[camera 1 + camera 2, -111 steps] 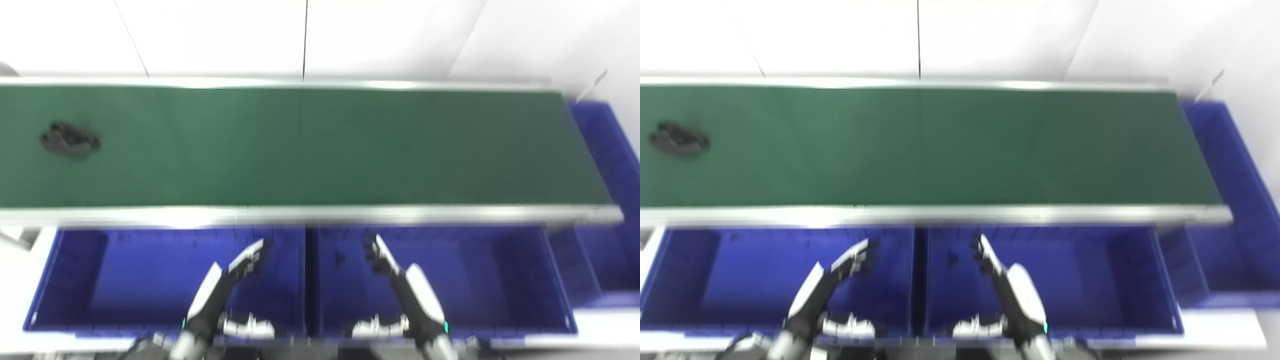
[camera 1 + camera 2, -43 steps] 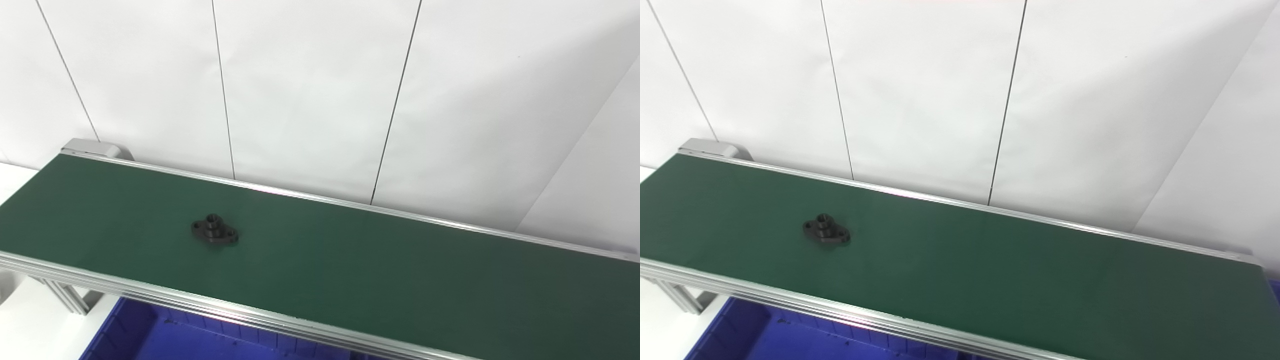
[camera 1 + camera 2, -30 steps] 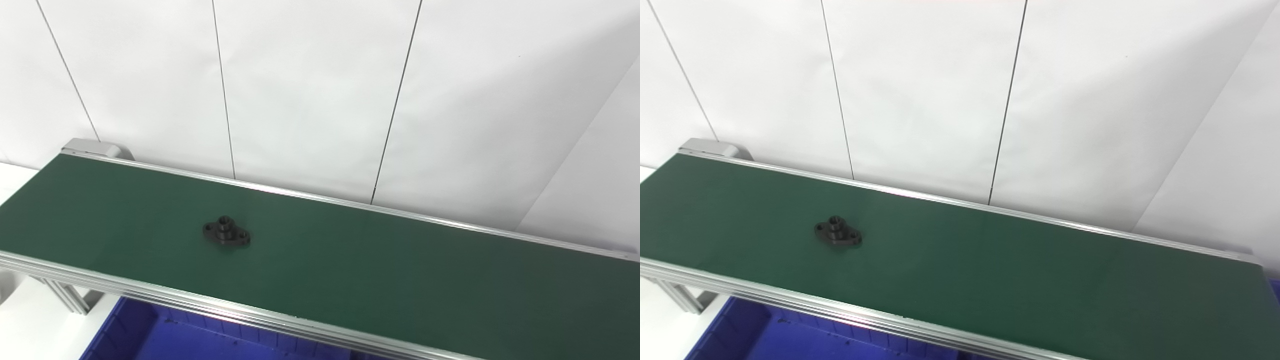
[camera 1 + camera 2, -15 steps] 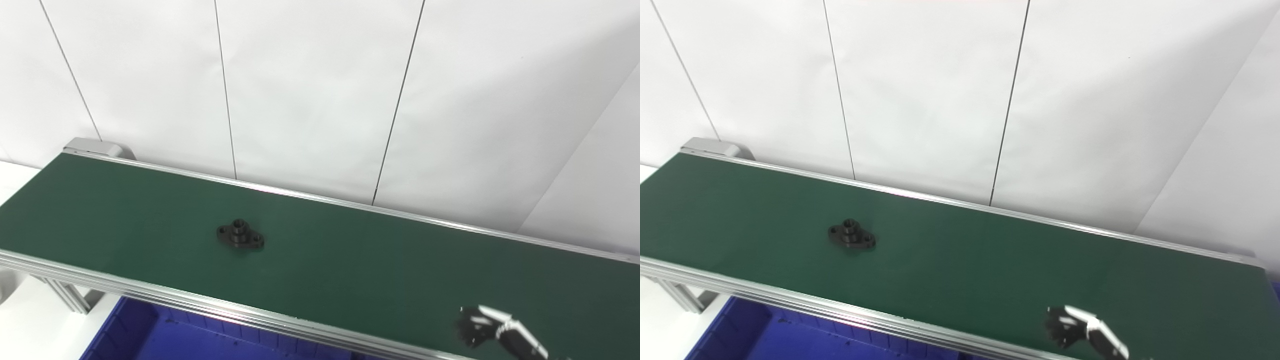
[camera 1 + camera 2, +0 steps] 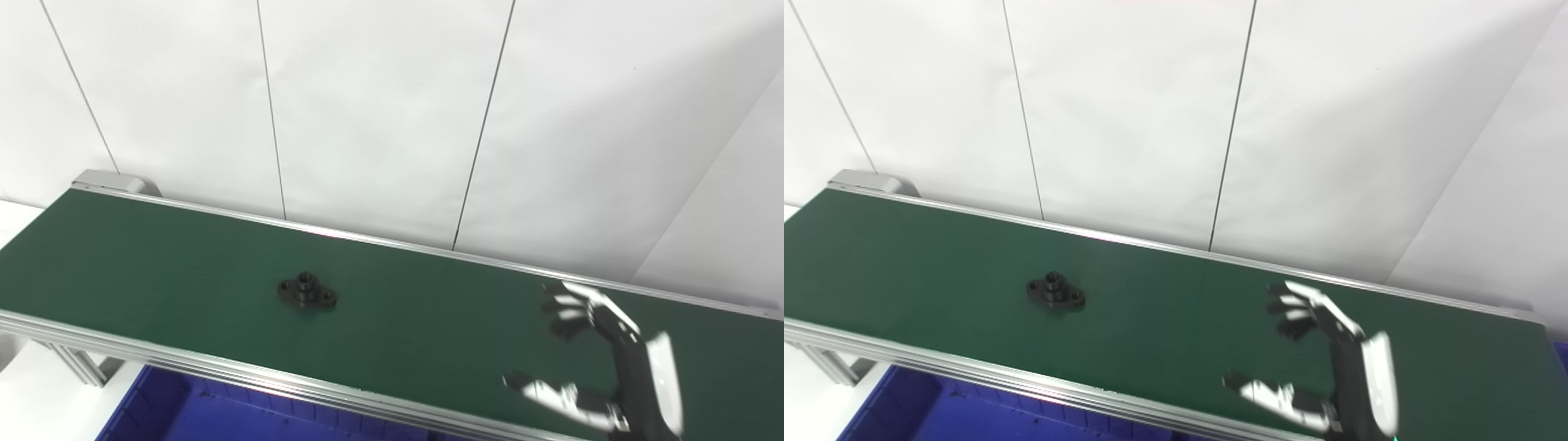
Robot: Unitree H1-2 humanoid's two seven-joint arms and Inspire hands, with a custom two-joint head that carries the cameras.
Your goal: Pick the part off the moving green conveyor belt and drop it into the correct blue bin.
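Left eye view, nearest first: a blue bin [image 5: 184,416] shows only as a corner along the bottom edge, tucked under the near side of the belt, its inside mostly out of sight. Just above it runs the silver rail [image 5: 184,361] of the conveyor, slanting down toward the right. The right hand [image 5: 603,361] rises from the bottom right corner and hangs above the green belt [image 5: 429,318], spread wide with nothing in it: the fingers [image 5: 566,303] curl toward the left and the thumb [image 5: 539,389] sticks out low, well apart from them. It is somewhat blurred, so finer detail of the fingers cannot be made out. The left hand does not show in either view. Farther along the belt, well to the left of the hand and roughly midway across the belt's width, lies the black part [image 5: 307,291], a flat oval plate with a short round collar standing up from its middle and a small hole at each end. Behind the belt's far rail stands a white panelled wall [image 5: 380,110] with thin dark seams.
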